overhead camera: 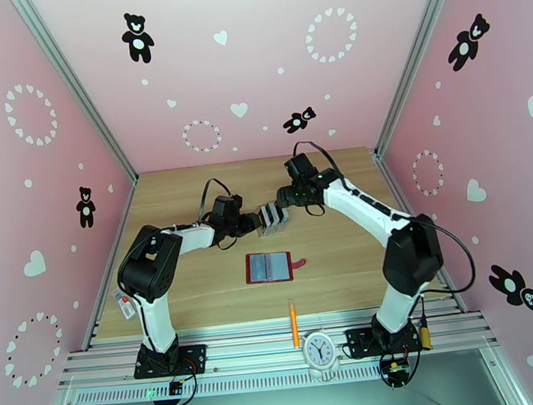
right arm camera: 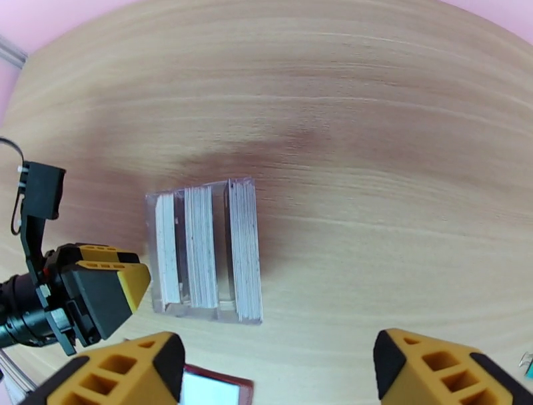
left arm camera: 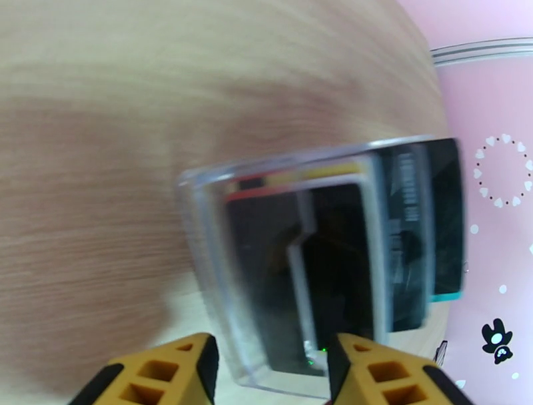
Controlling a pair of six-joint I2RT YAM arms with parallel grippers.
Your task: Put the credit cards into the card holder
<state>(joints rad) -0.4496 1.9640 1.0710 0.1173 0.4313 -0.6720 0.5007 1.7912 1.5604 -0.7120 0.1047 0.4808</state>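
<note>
The credit cards [right arm camera: 201, 246] stand on edge in three stacks inside a clear slotted rack [overhead camera: 272, 218] at mid-table. In the left wrist view they show as dark cards [left arm camera: 333, 253], one with a teal edge. My left gripper [overhead camera: 261, 221] [left arm camera: 273, 346] is partly open at the rack's left end, and its yellow finger [right arm camera: 106, 293] shows against that end. My right gripper [overhead camera: 283, 198] [right arm camera: 286, 373] hovers open just over the rack's right side, with nothing between its fingers. The card holder [overhead camera: 271, 267], a red wallet, lies open and flat nearer the arms, its corner [right arm camera: 213, 390] peeking in.
An orange pencil [overhead camera: 294, 321] lies at the table's near edge. A small white clock [overhead camera: 319, 349] stands on the metal rail between the arm bases. Pink walls close in the table on three sides.
</note>
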